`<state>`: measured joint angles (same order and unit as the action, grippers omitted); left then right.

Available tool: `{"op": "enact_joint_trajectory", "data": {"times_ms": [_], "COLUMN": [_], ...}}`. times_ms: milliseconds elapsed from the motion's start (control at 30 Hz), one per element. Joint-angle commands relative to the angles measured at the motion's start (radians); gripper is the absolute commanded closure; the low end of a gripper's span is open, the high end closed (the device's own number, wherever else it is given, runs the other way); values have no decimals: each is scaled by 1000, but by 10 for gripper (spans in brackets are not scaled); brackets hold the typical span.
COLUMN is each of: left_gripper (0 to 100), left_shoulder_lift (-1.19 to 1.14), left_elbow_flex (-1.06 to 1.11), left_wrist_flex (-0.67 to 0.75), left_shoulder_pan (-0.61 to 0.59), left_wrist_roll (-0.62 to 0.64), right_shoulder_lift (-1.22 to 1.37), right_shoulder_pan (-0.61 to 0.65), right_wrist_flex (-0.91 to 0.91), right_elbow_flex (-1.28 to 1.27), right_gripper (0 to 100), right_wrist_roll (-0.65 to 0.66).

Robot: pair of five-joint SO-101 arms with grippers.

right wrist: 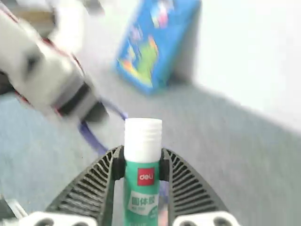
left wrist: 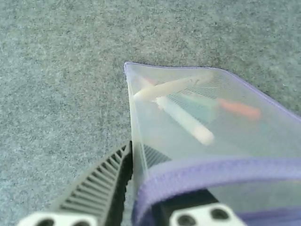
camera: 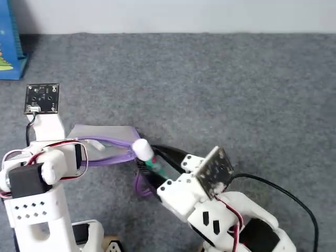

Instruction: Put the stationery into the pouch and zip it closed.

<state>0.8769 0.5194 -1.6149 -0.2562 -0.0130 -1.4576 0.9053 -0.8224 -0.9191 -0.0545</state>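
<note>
Right gripper (right wrist: 139,157) clamps the glue stick (right wrist: 142,136) at the right end of the pouch (left wrist: 188,136), left gripper (left wrist: 141,155) pinching its rim, so best slide it deep inside, clear of the zip, before letting go.

The pouch (left wrist: 169,150) is clear with purple trim, the glue stick (right wrist: 142,155) green and white.

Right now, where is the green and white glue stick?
The glue stick is gripped in the right hand, low centre in the high view, cap beside the purple-edged clear pouch.
</note>
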Motion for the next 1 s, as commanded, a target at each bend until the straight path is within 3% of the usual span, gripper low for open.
{"op": "enact_joint_trajectory", "data": {"times_ms": [0, 400, 833, 967], "left_gripper": [988, 988, 988, 988], "left_shoulder_lift": [-2, -2, -3, -2], "left_elbow_flex": [-4, -4, -2, 15], "left_wrist_flex": [21, 20, 20, 26], "left_shoulder_pan": [6, 5, 5, 5], "left_wrist_roll": [-9, -9, -9, -11], "right_shoulder_lift": [19, 289, 684, 688], "right_shoulder_pan": [35, 36, 39, 38], "right_wrist_flex": [229, 1063, 1480, 1509], "right_elbow_flex": [-2, -293, -351, -391], "right_gripper": [991, 991, 991, 986], "right_wrist_roll": [12, 12, 11, 11]}}
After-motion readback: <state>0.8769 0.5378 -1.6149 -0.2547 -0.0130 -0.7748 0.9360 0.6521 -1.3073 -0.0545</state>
